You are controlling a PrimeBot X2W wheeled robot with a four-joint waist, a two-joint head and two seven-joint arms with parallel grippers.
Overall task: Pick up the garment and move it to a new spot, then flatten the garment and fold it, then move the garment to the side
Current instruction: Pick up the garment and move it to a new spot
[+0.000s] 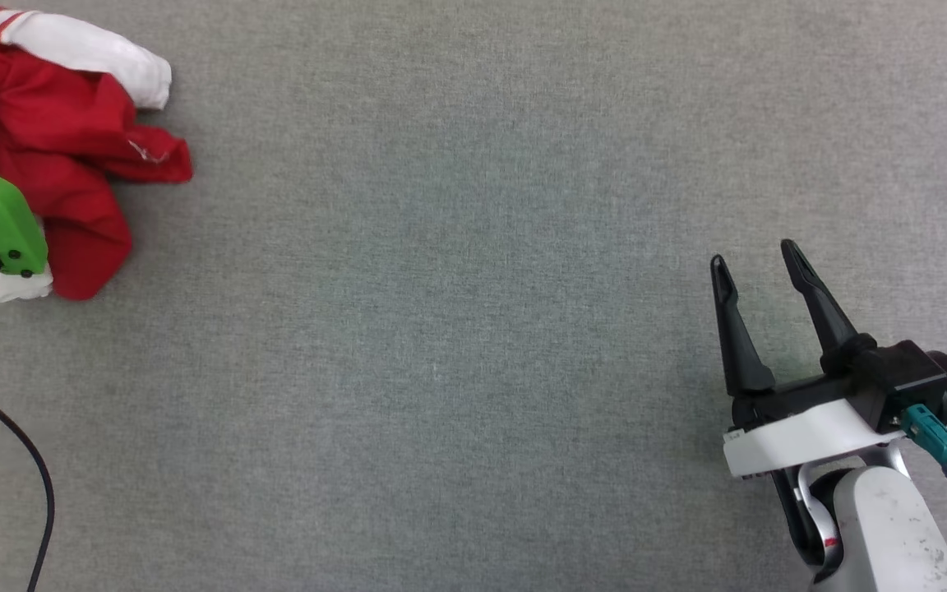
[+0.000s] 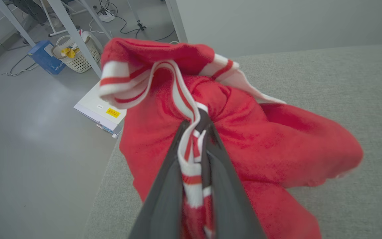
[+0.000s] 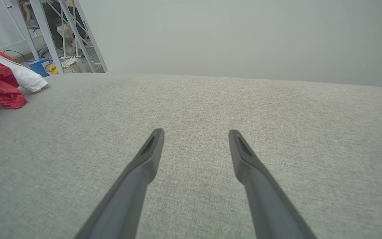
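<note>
Red cloth barely caught: pinches only the striped trim [image 2: 191, 169] of the garment [image 2: 277, 149] in the nearly closed left gripper [image 2: 196, 127] at the far left edge of the counter [image 1: 473, 329], holds the right gripper [image 1: 755, 256] wide open and empty, risks that thin band slipping and everything dropping to the floor [image 2: 28, 149].

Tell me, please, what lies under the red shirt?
The shirt lies on the grey surface; anything else beneath the heap is covered. The left gripper pinches its striped trim.
</note>
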